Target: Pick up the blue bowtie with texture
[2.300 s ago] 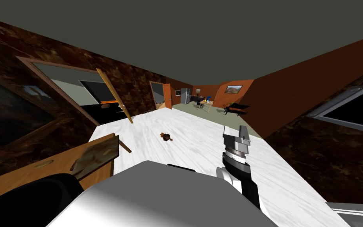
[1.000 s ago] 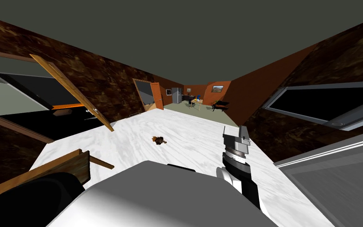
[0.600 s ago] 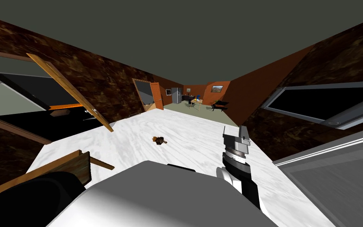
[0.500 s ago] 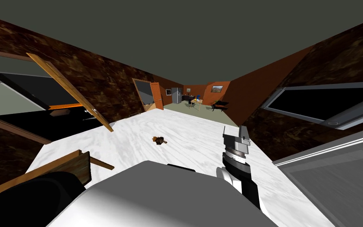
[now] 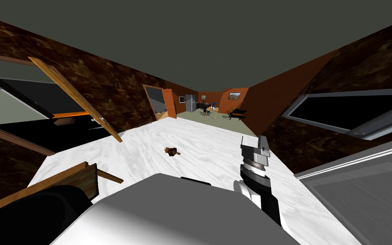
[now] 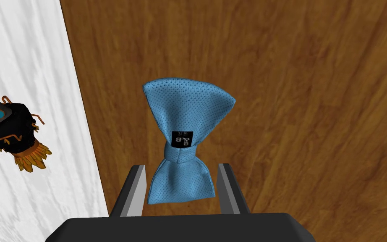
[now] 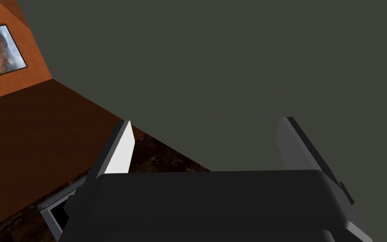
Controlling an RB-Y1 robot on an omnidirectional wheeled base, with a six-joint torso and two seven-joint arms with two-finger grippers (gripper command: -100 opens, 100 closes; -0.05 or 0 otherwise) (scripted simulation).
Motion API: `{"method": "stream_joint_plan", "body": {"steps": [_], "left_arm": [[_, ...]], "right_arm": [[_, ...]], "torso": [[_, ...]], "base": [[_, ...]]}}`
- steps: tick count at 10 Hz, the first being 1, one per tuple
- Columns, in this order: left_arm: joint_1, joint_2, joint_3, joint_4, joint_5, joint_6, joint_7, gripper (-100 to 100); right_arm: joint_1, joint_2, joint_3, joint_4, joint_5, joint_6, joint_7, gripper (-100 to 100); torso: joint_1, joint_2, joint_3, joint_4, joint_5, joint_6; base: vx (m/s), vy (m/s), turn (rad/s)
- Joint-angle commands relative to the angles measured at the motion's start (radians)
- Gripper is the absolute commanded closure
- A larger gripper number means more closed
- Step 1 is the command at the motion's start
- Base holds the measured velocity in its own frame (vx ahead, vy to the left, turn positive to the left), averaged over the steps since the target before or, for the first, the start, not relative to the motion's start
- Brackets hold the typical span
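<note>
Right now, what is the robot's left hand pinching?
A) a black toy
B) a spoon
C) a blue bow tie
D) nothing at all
C: in the left wrist view, the two fingers of the left gripper press the sides of the blue bow tie, with a brown wooden surface behind it.

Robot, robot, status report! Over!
Left gripper shut on blue dotted fabric bowtie, over brown wooden surface. Right gripper open, raised. Black-orange toy lies apart on white floor.
</note>
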Motion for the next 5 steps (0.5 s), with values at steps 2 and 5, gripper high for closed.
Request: {"method": "stream_joint_plan", "body": {"steps": [2, 5], "left_arm": [[0.042, 0.023, 0.023, -0.044, -0.028, -0.023, 0.038, 100], [0.066, 0.031, 0.025, -0.077, -0.039, -0.023, 0.061, 0]], "right_arm": [[0.0, 0.0, 0.0, 0.0, 0.0, 0.0, 0.0, 0], [0.0, 0.0, 0.0, 0.0, 0.0, 0.0, 0.0, 0]], "torso": [[-0.002, 0.0, 0.0, 0.0, -0.001, 0.0], [-0.004, -0.001, -0.001, 0.0, -0.001, 0.0]], "base": [[0.014, -0.047, 0.039], [0.014, -0.048, 0.013]]}}
